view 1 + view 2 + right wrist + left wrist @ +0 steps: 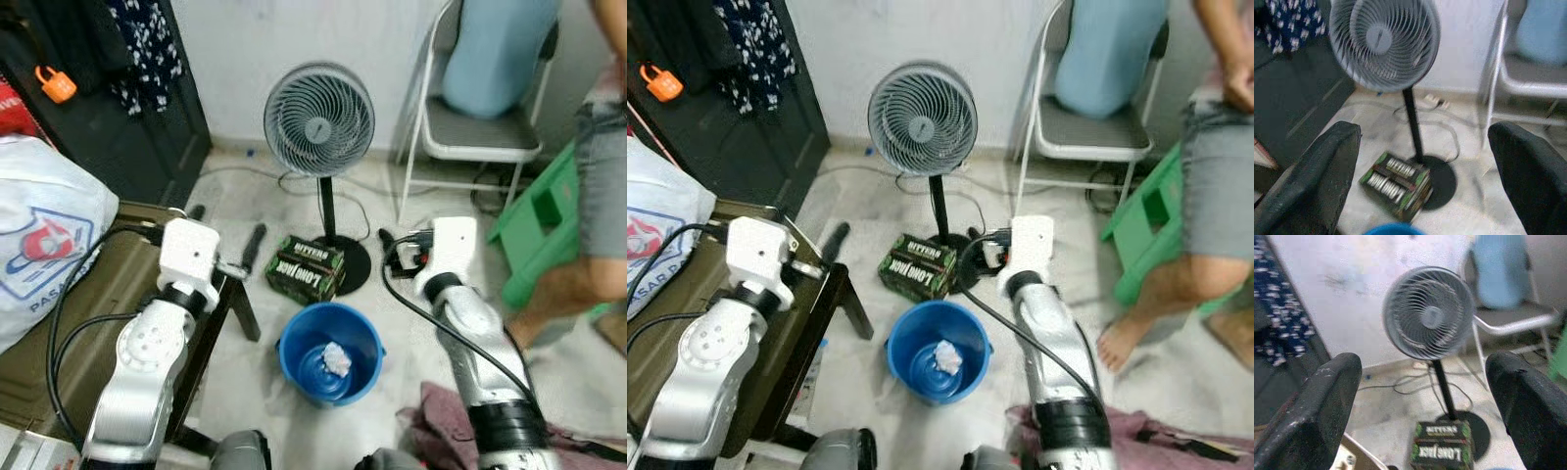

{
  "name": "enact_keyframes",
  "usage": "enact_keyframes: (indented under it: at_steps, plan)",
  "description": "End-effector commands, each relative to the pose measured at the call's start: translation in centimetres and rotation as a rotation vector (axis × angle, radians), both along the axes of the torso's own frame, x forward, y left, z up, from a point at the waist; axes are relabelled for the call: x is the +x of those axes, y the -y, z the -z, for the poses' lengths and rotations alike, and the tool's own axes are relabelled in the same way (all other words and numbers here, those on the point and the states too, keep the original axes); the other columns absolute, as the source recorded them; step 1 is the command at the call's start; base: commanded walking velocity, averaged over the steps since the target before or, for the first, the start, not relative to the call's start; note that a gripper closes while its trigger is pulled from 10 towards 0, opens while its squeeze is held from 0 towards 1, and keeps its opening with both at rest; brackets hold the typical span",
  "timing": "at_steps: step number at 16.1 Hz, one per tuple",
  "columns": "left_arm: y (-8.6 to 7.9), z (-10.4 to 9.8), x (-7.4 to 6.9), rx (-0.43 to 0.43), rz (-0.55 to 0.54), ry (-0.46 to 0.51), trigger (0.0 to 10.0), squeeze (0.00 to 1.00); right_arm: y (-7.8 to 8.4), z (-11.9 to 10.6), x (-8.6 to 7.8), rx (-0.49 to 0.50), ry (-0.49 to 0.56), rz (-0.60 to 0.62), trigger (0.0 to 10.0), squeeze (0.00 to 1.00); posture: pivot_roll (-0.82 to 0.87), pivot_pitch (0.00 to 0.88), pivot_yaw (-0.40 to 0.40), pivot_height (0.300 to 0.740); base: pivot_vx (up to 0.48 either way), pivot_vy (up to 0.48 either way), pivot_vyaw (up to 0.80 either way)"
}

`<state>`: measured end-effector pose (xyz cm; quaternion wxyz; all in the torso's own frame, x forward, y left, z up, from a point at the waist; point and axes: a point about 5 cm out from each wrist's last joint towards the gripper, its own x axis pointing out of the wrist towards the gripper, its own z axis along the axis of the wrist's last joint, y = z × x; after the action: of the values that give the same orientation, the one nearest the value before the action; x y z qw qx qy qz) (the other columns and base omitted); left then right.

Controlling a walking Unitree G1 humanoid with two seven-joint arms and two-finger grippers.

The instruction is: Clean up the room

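The left end effector [1422, 411] is spread wide and holds nothing; its two black fingers [1308, 416] frame the standing fan [1427, 313] and the green-and-black box [1442, 448] at the fan's foot. It hovers above the edge of the dark low bench [211, 333] on the robot's left. The right end effector [1425, 181] is also wide and empty, raised over the floor near the fan's round base [348, 264]. Below and between the two arms stands a blue bucket [294, 364] on the floor, with a crumpled white piece of paper [336, 358] lying inside it. The box lies just beyond the bucket, touching the fan's base. A white plastic bag [44, 235] rests on the bench at the far left. Behind the fan stands a folding chair [480, 137], and a person's bare leg [558, 284] shows by a green stool [539, 225] at the right. Reddish cloth [441, 421] lies on the floor beside the right arm.
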<state>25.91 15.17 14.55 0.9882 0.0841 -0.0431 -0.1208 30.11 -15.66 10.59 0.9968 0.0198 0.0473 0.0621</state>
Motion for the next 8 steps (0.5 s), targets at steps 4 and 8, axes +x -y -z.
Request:
enact_keyframes:
  at_steps: [4, 8]
  plan:
    - [-1.7, 0.7, 0.1, -0.061, -0.154, 0.017, 10.0, 0.0, 1.5, -1.9, -0.5, -0.033, 0.083, 0.169, 10.0, 0.0, -0.03, 0.0, -0.007, 0.74, 0.0, 0.0, 0.0]
    - [-3.3, 2.3, -1.5, -0.114, -0.231, -0.023, 10.0, 0.0, 3.8, -1.5, -3.6, -0.048, 0.101, 0.182, 10.0, 0.0, -0.04, 0.0, -0.007, 0.74, 0.0, 0.0, 0.0]
